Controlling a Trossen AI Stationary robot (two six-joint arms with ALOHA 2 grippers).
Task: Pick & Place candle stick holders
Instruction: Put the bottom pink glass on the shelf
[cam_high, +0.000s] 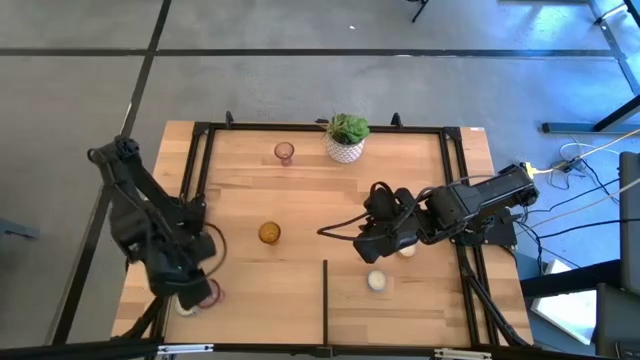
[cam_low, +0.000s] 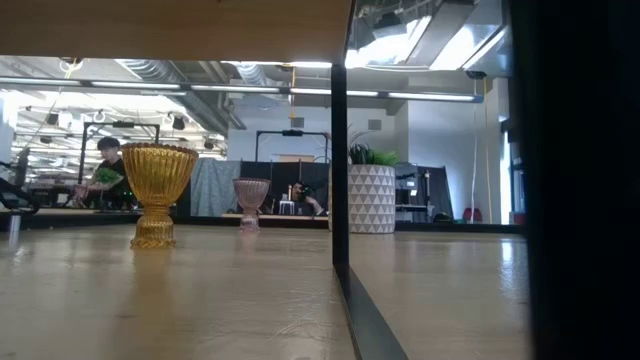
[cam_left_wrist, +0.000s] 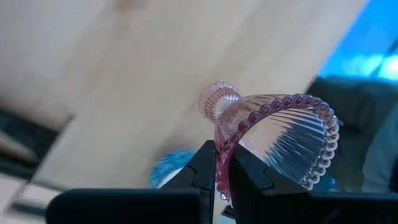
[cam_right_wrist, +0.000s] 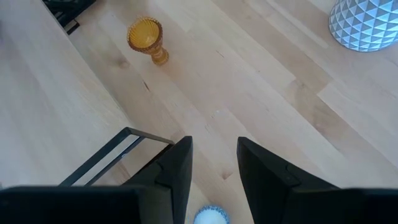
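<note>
Left wrist view: a pinkish-purple glass holder was pinched by its beaded rim in the left end effector, apparently lifted off the counter for placing.

No readable text, label, brand or number shows anywhere (table and room alike).
</note>
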